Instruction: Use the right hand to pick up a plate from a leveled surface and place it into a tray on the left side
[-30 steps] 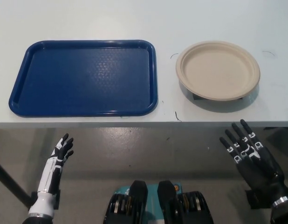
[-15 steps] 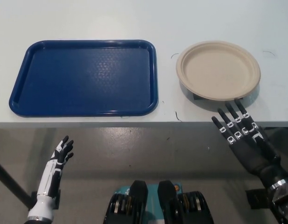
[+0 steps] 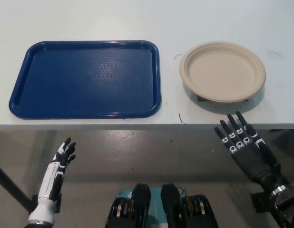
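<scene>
**Reaching for the plate from just short of the table edge**

Looking down from the head view, you have the beige paper plate [image 3: 222, 71] on the right part of the white table [image 3: 137, 19], apparently perched on a small dark stand that peeks out under its near rim. The black right hand [image 3: 242, 145] sits at the table's front edge with its fingers [image 3: 231, 124] spread apart and holding nothing; the tips just overlap the edge in the picture.

The relation your next move turns on: the plate lies straight ahead of those fingertips, farther onto the table and only slightly toward the tray side, near but not touching. Being round, it has no long axis to line up with, so any part of the near rim should serve.

The blue tray [image 3: 23, 102] lies to the plate's left, just beside it with a strip of bare table between, and nothing in it.

The white left hand [image 3: 63, 154] rests low at the lower left, below table level, fingers apart and empty. It is well away from the plate, so the right hand is clearly the nearer one.
</scene>
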`<state>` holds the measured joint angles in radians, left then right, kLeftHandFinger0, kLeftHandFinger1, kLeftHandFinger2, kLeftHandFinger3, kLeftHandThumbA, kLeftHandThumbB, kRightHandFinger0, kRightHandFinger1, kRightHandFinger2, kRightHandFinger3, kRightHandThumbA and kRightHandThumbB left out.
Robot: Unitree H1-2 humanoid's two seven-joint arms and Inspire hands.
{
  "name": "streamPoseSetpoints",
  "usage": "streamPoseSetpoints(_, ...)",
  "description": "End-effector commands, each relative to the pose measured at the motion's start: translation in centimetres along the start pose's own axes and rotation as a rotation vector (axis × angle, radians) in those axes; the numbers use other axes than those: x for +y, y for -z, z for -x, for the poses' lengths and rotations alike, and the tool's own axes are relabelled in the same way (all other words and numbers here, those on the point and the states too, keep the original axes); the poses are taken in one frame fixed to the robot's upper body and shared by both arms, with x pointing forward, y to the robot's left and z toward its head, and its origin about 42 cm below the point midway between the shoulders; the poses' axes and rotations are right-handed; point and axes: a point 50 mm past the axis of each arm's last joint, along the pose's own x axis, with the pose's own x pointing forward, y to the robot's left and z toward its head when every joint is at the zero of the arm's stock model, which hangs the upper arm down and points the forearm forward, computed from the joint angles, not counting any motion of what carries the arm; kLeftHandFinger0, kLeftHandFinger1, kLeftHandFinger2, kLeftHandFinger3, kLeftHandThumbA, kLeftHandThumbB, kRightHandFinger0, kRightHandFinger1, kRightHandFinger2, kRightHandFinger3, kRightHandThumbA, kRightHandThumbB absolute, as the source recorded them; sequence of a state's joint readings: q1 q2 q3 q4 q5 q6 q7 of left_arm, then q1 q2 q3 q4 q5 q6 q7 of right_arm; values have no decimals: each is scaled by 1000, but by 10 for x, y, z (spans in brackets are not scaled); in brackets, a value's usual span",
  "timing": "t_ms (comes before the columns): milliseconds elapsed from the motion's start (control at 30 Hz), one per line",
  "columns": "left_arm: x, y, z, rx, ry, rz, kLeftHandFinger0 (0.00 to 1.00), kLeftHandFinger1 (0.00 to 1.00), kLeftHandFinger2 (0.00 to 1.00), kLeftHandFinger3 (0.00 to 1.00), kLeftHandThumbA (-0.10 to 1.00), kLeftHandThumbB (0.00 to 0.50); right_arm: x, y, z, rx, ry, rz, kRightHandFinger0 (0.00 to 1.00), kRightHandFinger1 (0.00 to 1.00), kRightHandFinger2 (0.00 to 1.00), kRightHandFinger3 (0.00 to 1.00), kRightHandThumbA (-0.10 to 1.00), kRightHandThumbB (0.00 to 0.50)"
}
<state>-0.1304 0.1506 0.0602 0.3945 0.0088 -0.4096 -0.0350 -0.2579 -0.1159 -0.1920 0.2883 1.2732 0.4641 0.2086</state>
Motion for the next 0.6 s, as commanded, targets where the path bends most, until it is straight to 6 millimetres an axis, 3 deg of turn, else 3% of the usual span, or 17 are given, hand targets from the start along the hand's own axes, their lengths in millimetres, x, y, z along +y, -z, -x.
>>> streamPoseSetpoints(0, 8, -13, -10, -68, 15, -36, 1000, 1000, 1000, 1000, 999, 142, 6, -4, -1, 13, -80, 13, 1000, 1000, 1000, 1000, 1000, 426)
streamPoseSetpoints(133, 8, -12, -9, -58, 12, -28, 1000, 1000, 1000, 1000, 1000, 158, 3, -3, -1, 26, -76, 23, 1000, 1000, 1000, 1000, 1000, 425)
streamPoseSetpoints(233, 7, -12, -9, -64, 11, -27, 1000, 1000, 1000, 1000, 999, 134, 4, -4, -6, 26, -86, 19, 1000, 1000, 1000, 1000, 1000, 425)
streamPoseSetpoints(567, 7, -13, -9, -54, 17, -28, 1000, 1000, 1000, 1000, 994, 141, 14, -11, -21, 19, -99, 30, 1000, 1000, 1000, 1000, 1000, 422)
